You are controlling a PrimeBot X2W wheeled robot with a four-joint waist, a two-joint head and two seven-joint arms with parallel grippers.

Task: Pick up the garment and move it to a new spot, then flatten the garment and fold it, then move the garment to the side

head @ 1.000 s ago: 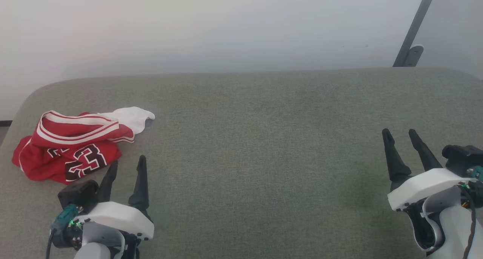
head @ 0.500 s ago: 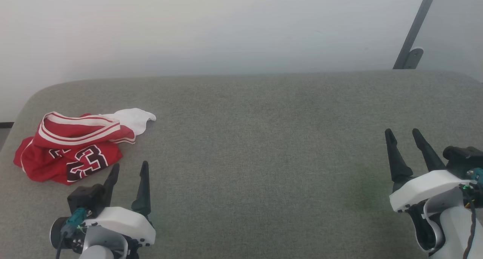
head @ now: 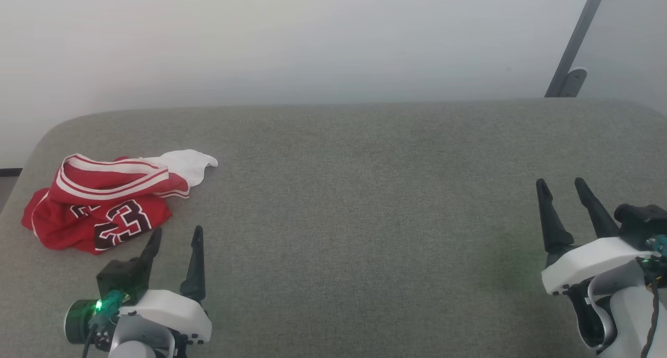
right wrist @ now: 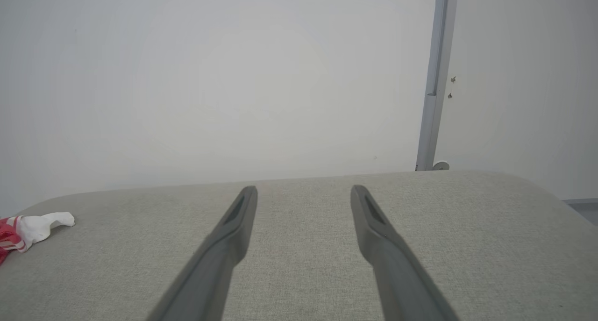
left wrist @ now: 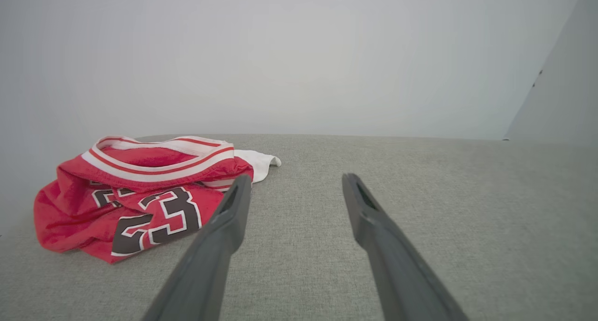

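Our jersey (head: 99, 204) lies crumpled by the tabletop's (head: 365, 191) left edge. Our left hand (head: 176, 231) is near it and our right hand (head: 560, 182) is well apart, both wide and empty.

Two robot arms held low and apart, both grippers open and empty.

The left gripper (head: 176, 232) sits at the robot's lower left. Its two long dark fingers (head: 196, 267) point forward and stand parted, gripping nothing. Behind them is a white wrist shell (head: 167, 311), with a small green light (head: 98, 306) glowing on the dark housing beside it. The right gripper (head: 560, 183) sits at the lower right, well away from the left. Its fingers are likewise spread with nothing between them and lean slightly toward the robot's left. They rise from a white shell on a pale forearm (head: 630, 316).
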